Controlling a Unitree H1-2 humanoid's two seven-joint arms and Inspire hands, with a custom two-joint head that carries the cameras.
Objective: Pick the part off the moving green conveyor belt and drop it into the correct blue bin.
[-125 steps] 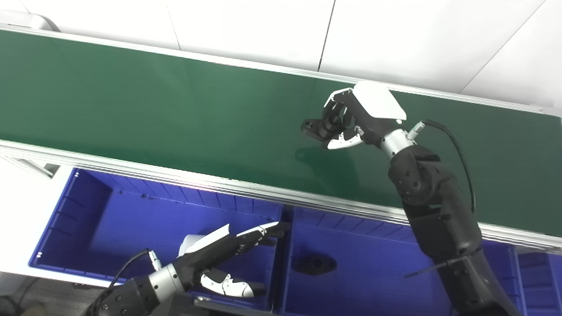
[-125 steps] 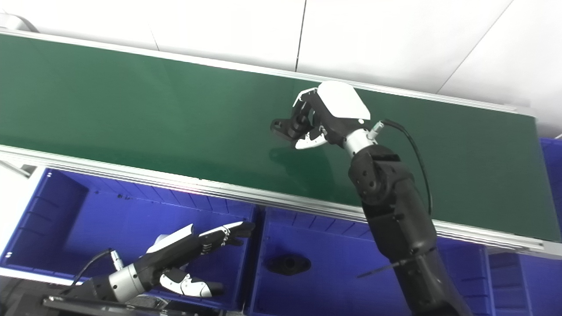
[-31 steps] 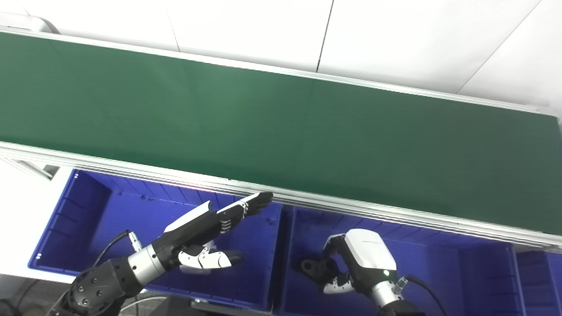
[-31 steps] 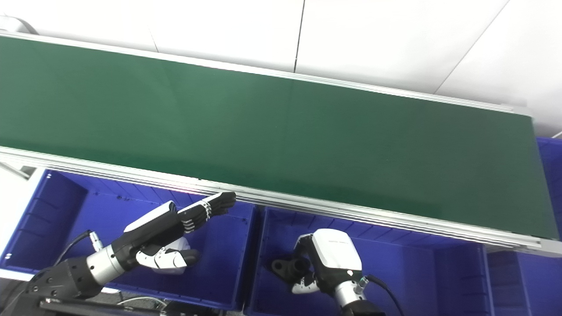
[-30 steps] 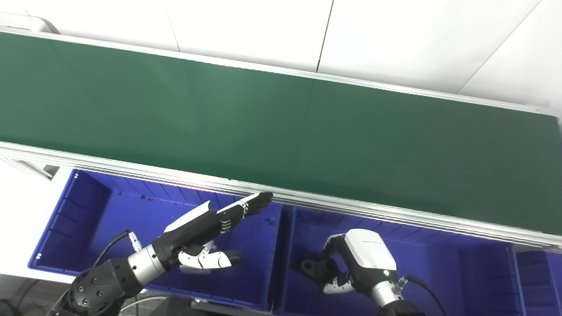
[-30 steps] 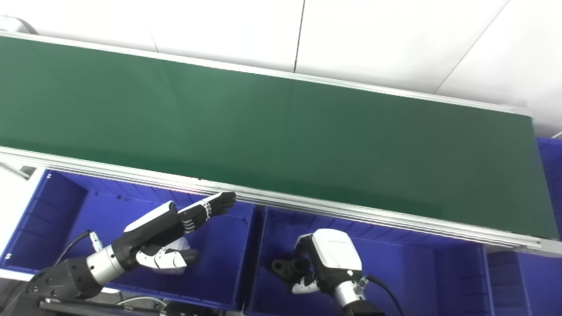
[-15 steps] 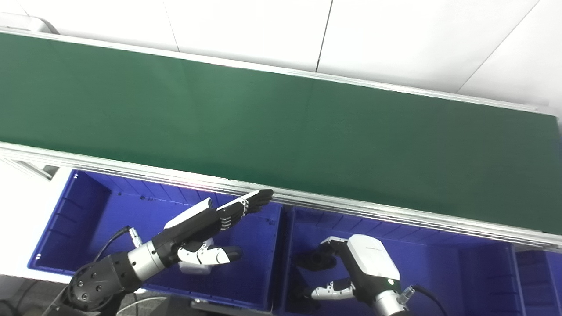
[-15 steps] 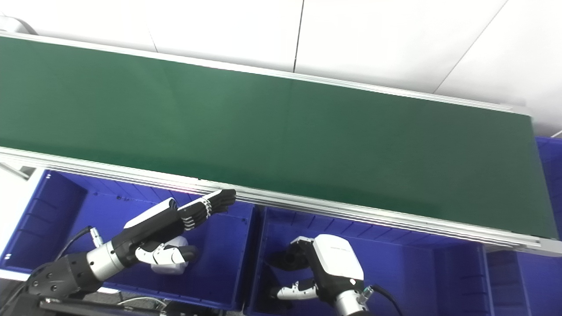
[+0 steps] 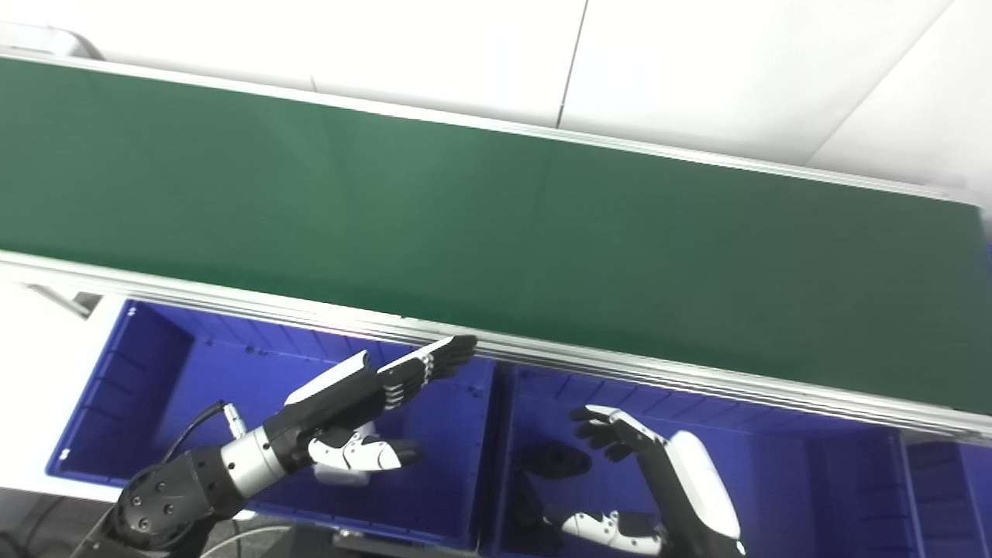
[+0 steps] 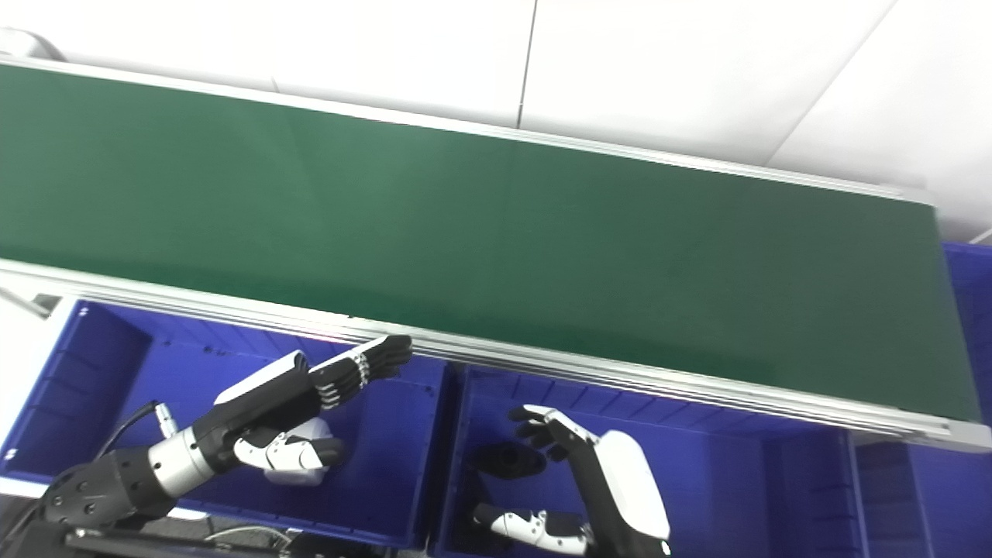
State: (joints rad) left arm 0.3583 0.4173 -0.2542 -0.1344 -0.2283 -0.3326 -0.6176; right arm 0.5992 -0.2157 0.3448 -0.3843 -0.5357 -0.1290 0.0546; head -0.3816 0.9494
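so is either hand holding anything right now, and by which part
Nothing is held. The right hand is open above the middle blue bin, with the black part lying loose on the bin floor. The left hand is open too.

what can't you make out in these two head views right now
- White thing in the left bin: mostly behind the left hand, both views; shape unclear.
- Black part in the middle bin: dark, detail unreadable.
- Right hand: wrist and arm cut off by the bottom edge.
- Right-most bin: cut by the frame edge.

A black part [image 9: 555, 460] lies flat in the middle blue bin [image 9: 806, 480], beside the bare green conveyor belt [image 9: 496, 232].
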